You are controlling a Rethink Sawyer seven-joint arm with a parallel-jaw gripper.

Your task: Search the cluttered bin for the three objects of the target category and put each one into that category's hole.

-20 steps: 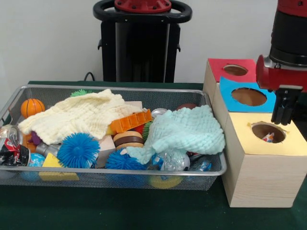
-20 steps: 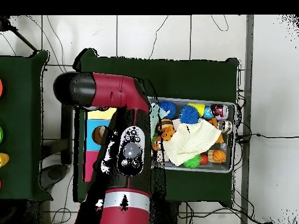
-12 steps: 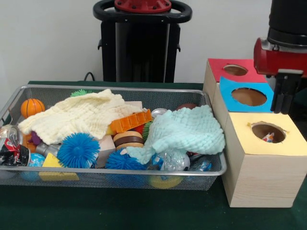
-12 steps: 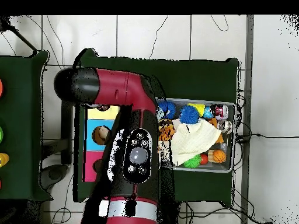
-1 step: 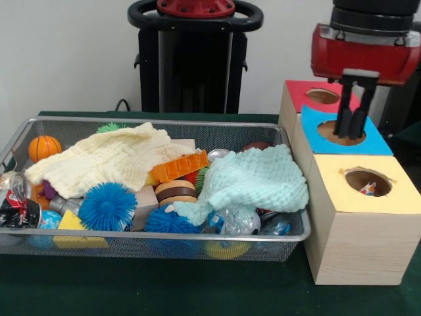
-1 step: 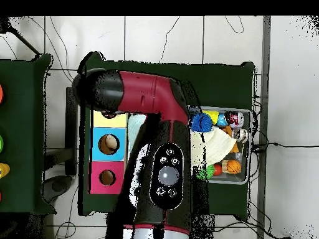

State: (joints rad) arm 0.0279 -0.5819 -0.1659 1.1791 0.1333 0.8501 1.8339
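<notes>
My gripper (image 5: 350, 135) hangs high over the yellow box (image 5: 367, 197). Its fingers stand slightly apart with nothing between them. A small red and white object (image 5: 368, 189) lies inside the yellow box's hole. The wire bin (image 5: 158, 122) to the left holds a cream cloth (image 5: 112, 158), a mint cloth (image 5: 253, 178), blue spiky balls (image 5: 107, 206), a small basketball (image 5: 44, 147), a crushed can (image 5: 14, 197) and an orange toy (image 5: 177, 168). In the overhead view the arm (image 6: 165, 155) hides the gripper and much of the bin (image 6: 244, 180).
The three boxes stand in a row right of the bin, seen from above as yellow (image 6: 109, 119), blue (image 6: 108, 144) and red (image 6: 107, 178). A black pedestal (image 5: 194, 59) rises behind the bin. Green cloth (image 5: 197, 289) covers the table.
The gripper has risen from beside the yellow box's hole and swung left, now standing over the yellow box. Nothing in the bin has moved.
</notes>
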